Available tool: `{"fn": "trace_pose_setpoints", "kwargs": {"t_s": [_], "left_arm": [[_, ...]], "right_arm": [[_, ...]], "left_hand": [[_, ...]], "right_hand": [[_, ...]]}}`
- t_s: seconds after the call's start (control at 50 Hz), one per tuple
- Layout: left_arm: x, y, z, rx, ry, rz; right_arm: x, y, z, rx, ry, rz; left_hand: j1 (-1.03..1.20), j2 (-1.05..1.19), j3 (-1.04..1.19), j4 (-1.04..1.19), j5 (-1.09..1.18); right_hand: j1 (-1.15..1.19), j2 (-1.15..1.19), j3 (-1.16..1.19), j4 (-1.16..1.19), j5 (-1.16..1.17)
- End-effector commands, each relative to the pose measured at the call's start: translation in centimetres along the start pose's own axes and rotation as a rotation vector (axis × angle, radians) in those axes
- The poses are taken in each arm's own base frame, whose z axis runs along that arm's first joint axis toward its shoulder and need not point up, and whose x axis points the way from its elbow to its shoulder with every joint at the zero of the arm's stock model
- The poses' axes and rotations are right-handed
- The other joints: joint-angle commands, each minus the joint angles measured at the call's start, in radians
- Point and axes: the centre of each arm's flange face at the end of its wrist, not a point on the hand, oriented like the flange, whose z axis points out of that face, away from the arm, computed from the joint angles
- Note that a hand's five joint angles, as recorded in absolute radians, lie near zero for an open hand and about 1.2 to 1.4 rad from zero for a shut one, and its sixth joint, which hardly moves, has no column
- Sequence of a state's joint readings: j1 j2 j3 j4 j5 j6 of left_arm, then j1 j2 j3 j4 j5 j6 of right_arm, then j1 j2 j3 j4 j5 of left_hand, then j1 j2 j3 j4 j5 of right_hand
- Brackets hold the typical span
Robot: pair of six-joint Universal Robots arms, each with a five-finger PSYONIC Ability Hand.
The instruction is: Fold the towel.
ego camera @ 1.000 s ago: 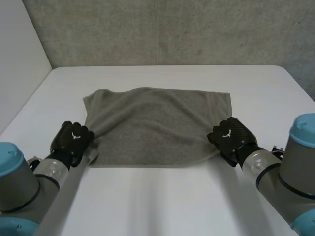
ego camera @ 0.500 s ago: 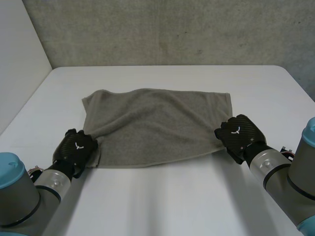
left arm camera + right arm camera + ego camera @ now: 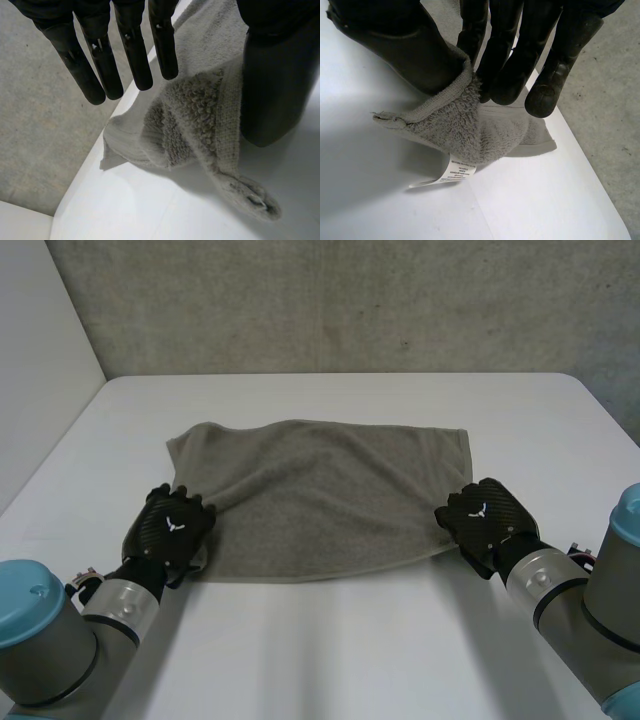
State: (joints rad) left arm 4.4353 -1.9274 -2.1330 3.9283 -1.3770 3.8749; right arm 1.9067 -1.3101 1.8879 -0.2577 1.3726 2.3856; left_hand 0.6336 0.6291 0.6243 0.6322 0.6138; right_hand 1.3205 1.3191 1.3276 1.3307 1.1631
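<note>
A grey towel (image 3: pixel 320 490) lies spread on the white table (image 3: pixel 350 650), a little rumpled along its near edge. My left hand (image 3: pixel 170 530) hovers over the towel's near-left corner. In the left wrist view its fingers (image 3: pixel 125 55) are straight and set apart from the thumb, and the corner (image 3: pixel 195 120) lies loose on the table under the palm. My right hand (image 3: pixel 485 520) is at the near-right corner. In the right wrist view its thumb (image 3: pixel 410 45) and fingers pinch the bunched corner (image 3: pixel 455 130), lifted just off the table.
A white care label (image 3: pixel 455 170) hangs from the pinched right corner. A grey wall (image 3: pixel 330 300) stands behind the table's far edge and a pale wall (image 3: pixel 40 370) to the left. Bare table lies in front of the towel.
My left hand has opened and let go of the near-left corner, which now lies on the table; the hand has shifted slightly onto the towel. The right hand keeps its pinch.
</note>
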Motion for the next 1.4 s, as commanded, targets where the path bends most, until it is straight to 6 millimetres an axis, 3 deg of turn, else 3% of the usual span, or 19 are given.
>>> {"fn": "trace_pose_setpoints", "kwargs": {"t_s": [0.02,0.2,0.24,0.26,0.3,0.38,0.42,0.48,0.52,0.54,0.58,0.68,0.84,0.98,1.06,1.2,1.3,1.36,1.4], "left_arm": [[0.0,0.0,0.2,0.020,-0.016,0.008],[0.3,0.5,0.4,0.010,-0.003,0.009],[0.4,0.6,0.5,0.009,0.000,0.010],[0.4,0.6,0.5,0.009,0.000,0.010],[0.3,0.4,0.6,0.018,0.000,0.012],[-0.2,0.2,0.7,0.026,-0.015,0.011],[-0.6,0.0,0.8,0.034,-0.028,0.011],[-2.6,-1.6,0.8,0.079,-0.100,0.023],[-5.4,-2.7,0.7,0.109,-0.187,0.037],[-5.4,-2.7,0.7,0.109,-0.187,0.037],[-7.8,-3.2,0.4,0.121,-0.263,0.045],[-9.7,-4.5,-0.6,0.144,-0.303,0.023],[-8.6,-5.0,-2.8,0.063,-0.155,-0.027],[-8.5,-4.1,-4.0,-0.008,-0.008,-0.083],[-9.8,-3.5,-3.9,-0.047,0.026,-0.121],[-10.6,-2.7,-2.3,-0.052,0.033,-0.126],[-11.1,-1.3,0.1,-0.052,0.027,-0.124],[-11.0,-0.6,1.9,-0.040,0.040,-0.122],[-10.6,-0.3,4.1,-0.008,0.053,-0.108]], "right_arm": [[-0.1,0.1,0.0,-0.001,-0.002,0.000],[0.1,0.1,0.2,0.004,0.010,-0.003],[0.1,0.1,0.2,0.004,0.015,-0.002],[0.1,0.1,0.2,0.004,0.015,-0.002],[0.5,0.2,0.3,-0.001,0.028,0.000],[1.3,0.3,0.6,-0.003,0.059,0.004],[3.1,0.2,0.9,-0.003,0.130,0.020],[4.6,-0.4,0.8,0.007,0.182,0.033],[7.2,-2.1,-0.2,0.049,0.256,0.043],[7.2,-2.1,-0.2,0.049,0.257,0.043],[8.2,-2.8,-1.3,0.031,0.233,0.031],[8.5,-2.8,-2.5,-0.046,0.118,-0.019],[7.7,-3.0,-5.7,-0.156,-0.073,-0.105],[9.8,-5.0,-7.0,-0.098,-0.017,-0.133],[10.7,-5.8,-6.9,-0.060,0.000,-0.136],[11.0,-5.2,-5.0,-0.067,-0.029,-0.125],[11.5,-4.0,-1.2,-0.091,-0.061,-0.093],[11.1,-4.2,-0.2,-0.086,-0.076,-0.081],[11.0,-4.1,2.4,-0.106,-0.070,-0.063]], "left_hand": [[-0.106,-0.101,-0.097,-0.105,-0.261],[0.041,0.045,0.050,0.042,-0.114],[0.312,0.316,0.321,0.313,0.157],[0.314,0.318,0.323,0.315,0.159],[0.761,0.765,0.770,0.762,0.606],[0.763,0.767,0.772,0.764,0.608],[0.763,0.767,0.772,0.764,0.608],[0.763,0.767,0.772,0.764,0.608],[0.763,0.767,0.772,0.764,0.608],[0.763,0.767,0.772,0.764,0.608],[0.763,0.767,0.772,0.764,0.608],[0.763,0.767,0.772,0.764,0.608],[0.763,0.767,0.772,0.764,0.608],[0.763,0.767,0.772,0.764,0.608],[0.763,0.767,0.772,0.764,0.608],[0.763,0.767,0.772,0.764,0.608],[0.763,0.767,0.772,0.764,0.608],[0.763,0.767,0.772,0.764,0.608],[0.763,0.767,0.772,0.764,0.608]], "right_hand": [[0.076,0.077,0.069,0.066,0.059],[0.076,0.077,0.069,0.066,0.059],[0.076,0.077,0.069,0.066,0.059],[0.076,0.077,0.069,0.066,0.059],[0.076,0.077,0.069,0.066,0.059],[0.076,0.077,0.069,0.066,0.059],[0.076,0.077,0.069,0.066,0.059],[0.076,0.077,0.069,0.066,0.059],[0.076,0.077,0.069,0.066,0.059],[0.076,0.077,0.069,0.066,0.059],[0.076,0.077,0.069,0.066,0.059],[0.076,0.077,0.069,0.066,0.059],[0.076,0.077,0.069,0.066,0.059],[0.076,0.077,0.069,0.066,0.059],[0.076,0.077,0.069,0.066,0.059],[0.076,0.077,0.069,0.066,0.059],[0.076,0.077,0.069,0.066,0.059],[0.076,0.077,0.069,0.066,0.059],[0.076,0.077,0.069,0.066,0.059]]}}
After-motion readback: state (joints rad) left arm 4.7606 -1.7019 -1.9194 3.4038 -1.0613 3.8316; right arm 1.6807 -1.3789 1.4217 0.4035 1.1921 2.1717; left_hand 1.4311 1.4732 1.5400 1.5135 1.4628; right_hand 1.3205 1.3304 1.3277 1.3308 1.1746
